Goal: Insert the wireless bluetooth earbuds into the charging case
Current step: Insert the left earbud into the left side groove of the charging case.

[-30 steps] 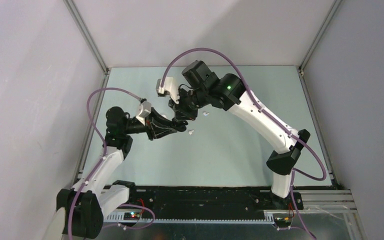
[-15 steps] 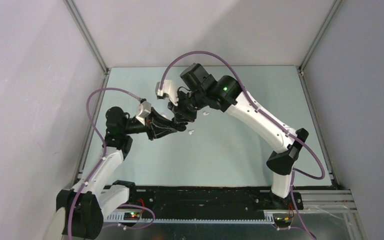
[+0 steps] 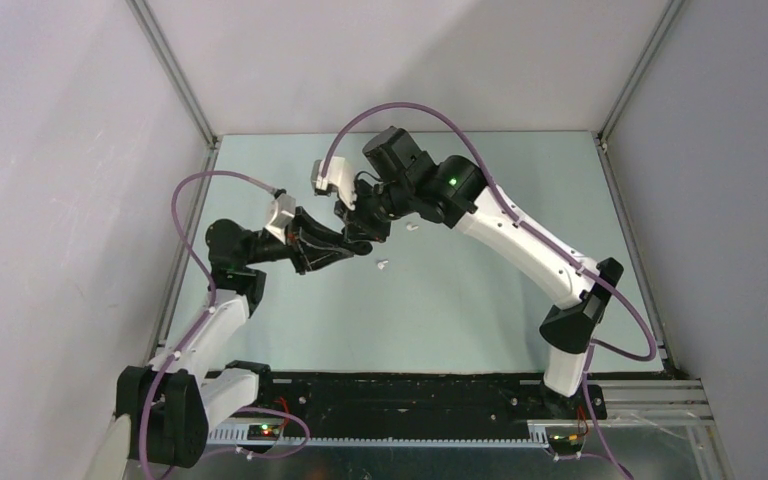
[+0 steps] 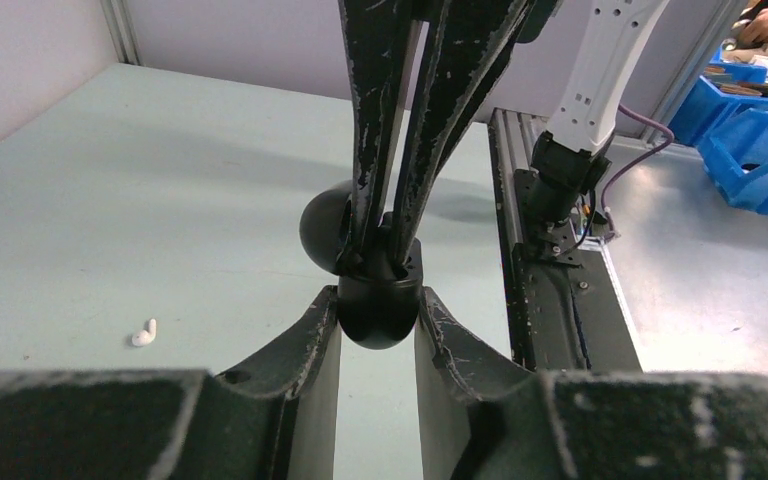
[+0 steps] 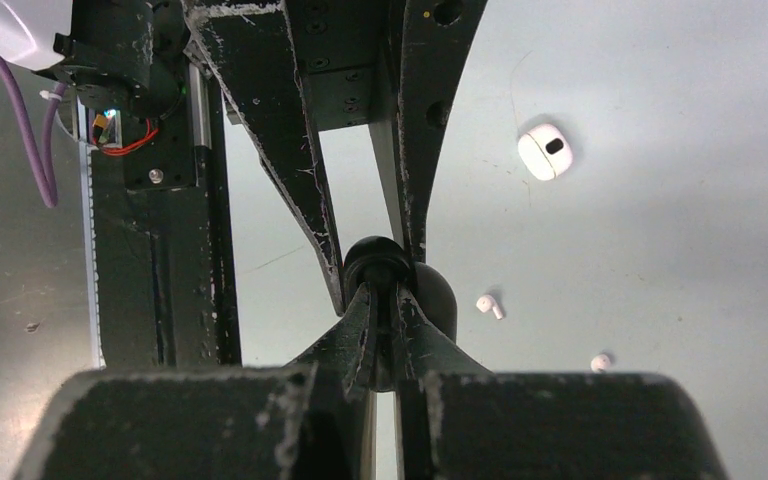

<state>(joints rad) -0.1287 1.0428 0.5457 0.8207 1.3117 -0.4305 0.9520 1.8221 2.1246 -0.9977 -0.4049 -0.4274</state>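
Clamping from both sides, our left gripper (image 4: 380, 300) has its two fingers pressed against a black oval object (image 4: 378, 320), which we see held clear above the table (image 5: 660, 250). From the opposite side our right gripper (image 5: 378, 298) meets it, its fingers drawn almost together on what looks to us like a thin edge of that same object, beside a second rounded black half just behind; which part is pinched we cannot make out. In the overhead view we find the two arms meeting tip to tip near the middle of the pale green surface. Moving outward, in the right wrist view we find both wireless bluetooth earbuds lying loose on the table: one earbud (image 5: 489, 306) appears just beside the black object, and the other earbud (image 5: 601, 361) lies a little farther off. The left wrist view shows us one earbud with its stem curled. The charging case (image 5: 544, 152), white with a dark mark on top, rests on the table well apart from both grippers and apart from the earbuds
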